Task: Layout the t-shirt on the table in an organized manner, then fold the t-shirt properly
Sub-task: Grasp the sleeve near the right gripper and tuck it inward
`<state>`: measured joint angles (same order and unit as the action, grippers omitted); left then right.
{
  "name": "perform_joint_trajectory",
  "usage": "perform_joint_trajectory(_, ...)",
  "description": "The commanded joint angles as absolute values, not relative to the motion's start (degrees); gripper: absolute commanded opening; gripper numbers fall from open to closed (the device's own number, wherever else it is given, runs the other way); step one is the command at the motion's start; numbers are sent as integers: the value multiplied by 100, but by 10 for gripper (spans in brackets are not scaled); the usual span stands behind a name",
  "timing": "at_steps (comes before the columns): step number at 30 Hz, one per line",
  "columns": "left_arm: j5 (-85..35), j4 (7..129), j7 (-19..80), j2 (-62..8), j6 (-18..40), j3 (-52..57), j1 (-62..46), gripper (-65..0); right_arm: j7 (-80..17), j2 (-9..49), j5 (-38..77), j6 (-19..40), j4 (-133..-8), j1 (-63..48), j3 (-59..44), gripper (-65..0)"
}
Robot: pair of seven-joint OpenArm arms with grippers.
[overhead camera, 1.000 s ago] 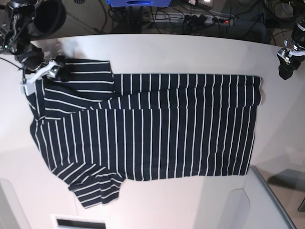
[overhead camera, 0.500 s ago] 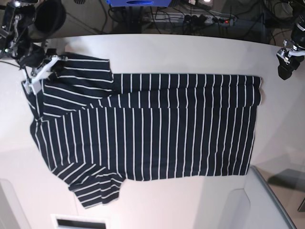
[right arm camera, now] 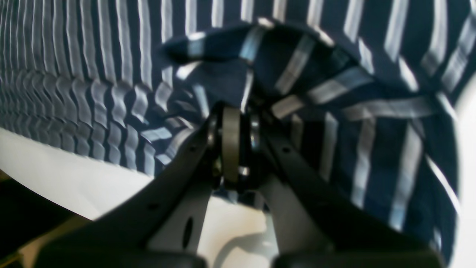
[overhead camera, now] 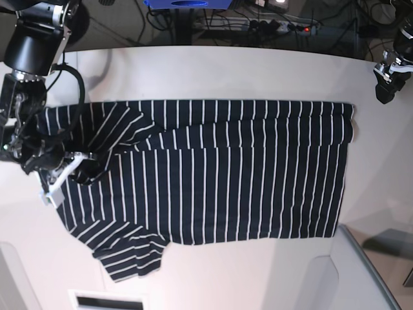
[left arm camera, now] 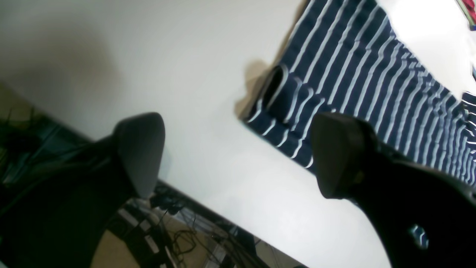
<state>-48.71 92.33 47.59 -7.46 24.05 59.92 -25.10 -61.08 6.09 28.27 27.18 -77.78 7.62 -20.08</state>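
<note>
The t-shirt [overhead camera: 226, 168], dark navy with thin white stripes, lies spread lengthwise across the off-white table [overhead camera: 226, 71]. My right gripper [overhead camera: 79, 161] is at the shirt's left end, shut on a pinch of the upper sleeve, which is pulled over the shirt's body. In the right wrist view the jaws [right arm camera: 230, 145] meet with bunched striped cloth [right arm camera: 290, 74] caught between them. My left gripper [overhead camera: 387, 87] hovers open off the far right corner, apart from the shirt. In the left wrist view its fingers [left arm camera: 141, 152] stand wide above bare table [left arm camera: 167, 56], beside the shirt's hem corner [left arm camera: 334, 74].
Cables and a power strip [overhead camera: 284, 26] lie beyond the table's curved far edge. A grey panel [overhead camera: 368, 271] sits at the near right corner. A white slotted piece [overhead camera: 106, 300] is at the near edge, just below the lower sleeve [overhead camera: 132, 258].
My right gripper shut on the upper sleeve and carried it from the far left corner toward the near side, over the shirt's body. The left arm stayed put.
</note>
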Motion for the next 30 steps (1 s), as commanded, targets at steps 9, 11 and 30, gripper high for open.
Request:
perform_joint_trajectory(9, -4971, 9314, 4655, -831, 2457, 6026, -2554, -64, -5640, 497, 2897, 2624, -7064, 1666, -1684, -636)
perform_joint_trajectory(11, -4971, 9314, 4655, -831, 2457, 6026, -2554, -64, -5437, 532, 2897, 2624, -6791, 1771, -1675, -636)
perform_joint_trajectory(30, -4646, 9314, 4646, -831, 2457, 6018, -2677, -64, -4171, 734, 2897, 2615, -6114, 1886, -1719, -384)
